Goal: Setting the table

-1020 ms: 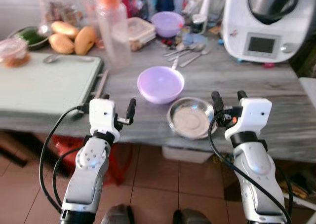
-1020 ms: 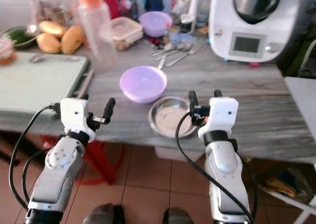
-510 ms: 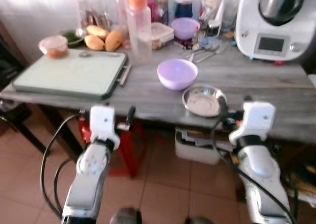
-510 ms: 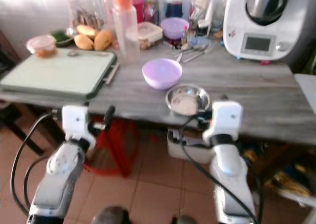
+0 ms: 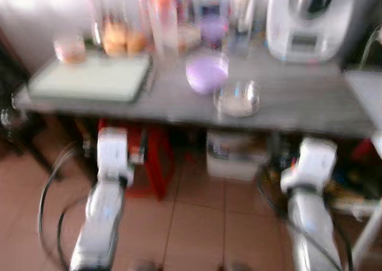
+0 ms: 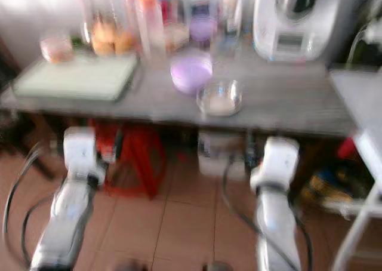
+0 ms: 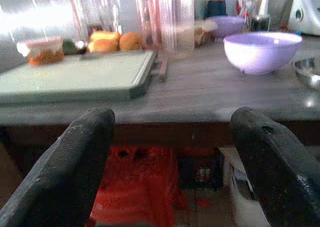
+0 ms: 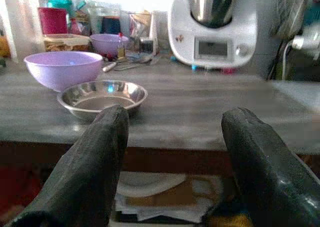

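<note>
Blurred: a lilac bowl (image 6: 191, 71) sits mid-worktop (image 6: 286, 107), a steel dish (image 6: 219, 98) just beside it nearer the front edge. A green board (image 6: 74, 77) lies toward the left end. Both arms are held in front of the front edge.

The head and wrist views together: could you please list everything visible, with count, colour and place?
Table: one, grey wood-grain, ahead of the robot.
Lilac bowl: one, mid-table.
Steel dish: one, silver, near the front edge beside the lilac bowl.
Small purple bowl: one, at the back among the clutter.
Kitchen machine: one, white, back right.
Cutting board: one, pale green, on the table's left.
Clear bottle: one, behind the board.
Fruit: orange-yellow, count unclear, back left.
Lidded container: one, orange contents, back left.
Left gripper: black, open, in front of the table edge.
Right gripper: black, open, in front of the table edge.
</note>
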